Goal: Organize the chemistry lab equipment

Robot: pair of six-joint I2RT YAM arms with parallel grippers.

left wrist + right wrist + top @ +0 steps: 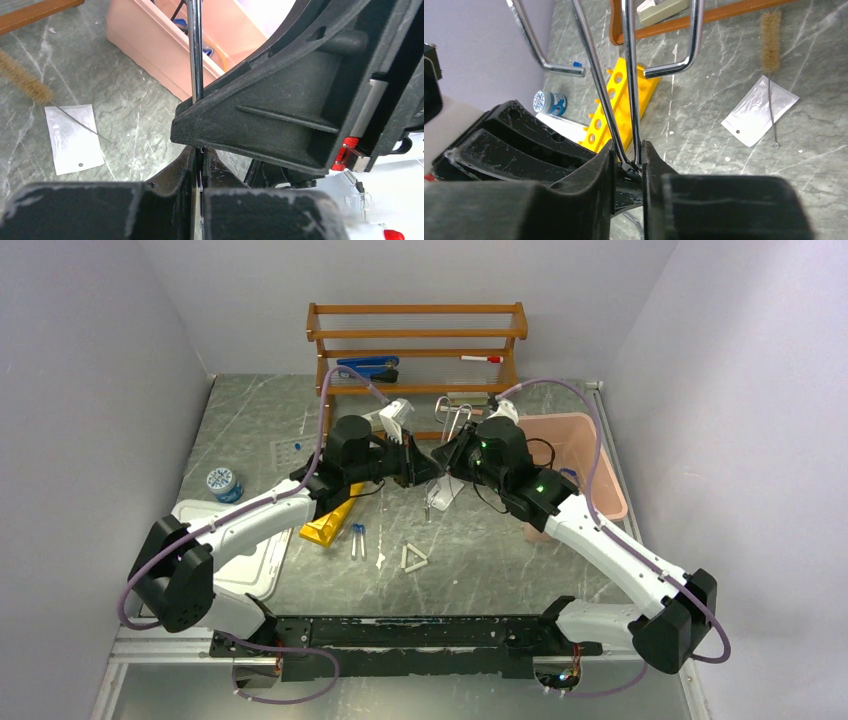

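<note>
The chrome wire ring stand (pixel 456 416) hangs in the air mid-table, its bent rods (pixel 589 55) rising from my right gripper (pixel 629 156), which is shut on two of its wires. My left gripper (pixel 202 156) meets the right one tip to tip (pixel 428 462). It is shut on a thin wire of the same stand, whose rod (pixel 195 50) rises behind the right finger. Below lie the clear bag (pixel 759 112) and a bristle brush (pixel 769 40). The yellow holed rack (pixel 328 527) lies under the left arm. Blue-capped tubes (pixel 357 538) and the white triangle (pixel 414 558) lie nearer.
A pink bin (pixel 585 455) stands at the right, under the right arm. The wooden shelf rack (pixel 415 345) at the back holds a blue stapler (pixel 368 368) and a marker (pixel 482 359). A white tray (pixel 255 555) and a blue-patterned round jar (pixel 224 483) sit at the left.
</note>
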